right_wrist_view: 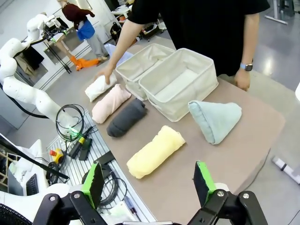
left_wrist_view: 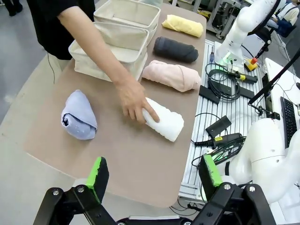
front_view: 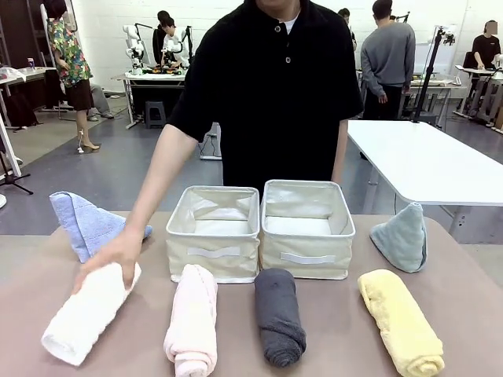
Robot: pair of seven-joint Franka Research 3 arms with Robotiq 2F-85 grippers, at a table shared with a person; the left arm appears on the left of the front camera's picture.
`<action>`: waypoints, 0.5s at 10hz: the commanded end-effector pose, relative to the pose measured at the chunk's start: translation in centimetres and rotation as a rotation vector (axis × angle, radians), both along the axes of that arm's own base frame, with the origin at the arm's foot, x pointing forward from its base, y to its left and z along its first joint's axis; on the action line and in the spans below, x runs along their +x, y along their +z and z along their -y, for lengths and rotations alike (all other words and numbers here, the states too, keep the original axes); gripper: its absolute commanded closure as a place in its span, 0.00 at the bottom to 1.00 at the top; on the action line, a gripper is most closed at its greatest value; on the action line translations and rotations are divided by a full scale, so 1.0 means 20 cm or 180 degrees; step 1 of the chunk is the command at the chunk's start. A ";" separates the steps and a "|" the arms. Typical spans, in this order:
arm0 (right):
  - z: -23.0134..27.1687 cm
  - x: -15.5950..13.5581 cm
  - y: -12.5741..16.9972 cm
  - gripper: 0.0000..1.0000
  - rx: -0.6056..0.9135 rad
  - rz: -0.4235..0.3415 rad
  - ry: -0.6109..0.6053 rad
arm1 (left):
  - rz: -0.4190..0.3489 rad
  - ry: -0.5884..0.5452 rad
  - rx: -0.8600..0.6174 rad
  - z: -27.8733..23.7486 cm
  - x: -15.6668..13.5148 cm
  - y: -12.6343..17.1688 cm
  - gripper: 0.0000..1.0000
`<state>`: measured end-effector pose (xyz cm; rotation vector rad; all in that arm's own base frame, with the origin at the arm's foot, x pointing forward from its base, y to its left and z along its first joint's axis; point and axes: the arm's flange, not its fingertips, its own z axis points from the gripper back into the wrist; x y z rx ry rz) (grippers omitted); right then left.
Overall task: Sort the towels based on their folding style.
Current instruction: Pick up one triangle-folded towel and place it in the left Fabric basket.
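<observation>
A: Where are the towels?
B: On the table (front_view: 338, 330), in front of 2 baskets (front_view: 212, 255): white roll (front_view: 90, 314), pink roll (front_view: 192, 322), grey roll (front_view: 279, 314), yellow roll (front_view: 401, 322). Blue cone (front_view: 86, 224) far left, teal cone (front_view: 402, 236) far right. The person's hand (front_view: 114, 255) is on the white roll.
A: Grip?
B: Prob. soft, light terry; pinch mid-roll so it can't unroll. Left hand (left_wrist_view: 153, 166) & right hand (right_wrist_view: 148, 171) are spread apart, empty. Matte table, busy lab behind.

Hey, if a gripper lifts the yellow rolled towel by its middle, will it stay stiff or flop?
The yellow towel is soft terry, so it would probably sag at both ends. Nothing visibly ties the roll, so it may loosen or unroll. Lying as a cylinder on the flat table, it would likely roll if pushed sideways.
</observation>
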<state>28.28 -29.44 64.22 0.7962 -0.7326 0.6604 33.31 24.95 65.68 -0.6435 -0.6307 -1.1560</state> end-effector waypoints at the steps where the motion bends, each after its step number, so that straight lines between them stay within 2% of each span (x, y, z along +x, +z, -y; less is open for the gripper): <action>1: 0.01 0.01 0.01 0.00 0.0038 0.0069 0.0039 | 0.0091 -0.0035 -0.0048 0.00 -0.01 -0.02 0.00; 4: 0.01 0.01 0.01 0.00 0.0038 0.0069 0.0039 | 0.0091 -0.0035 -0.0048 0.00 -0.01 -0.02 0.00; 5: 0.01 0.01 0.01 0.00 0.0038 0.0069 0.0039 | 0.0001 -0.0002 0.0000 0.00 0.00 0.00 0.00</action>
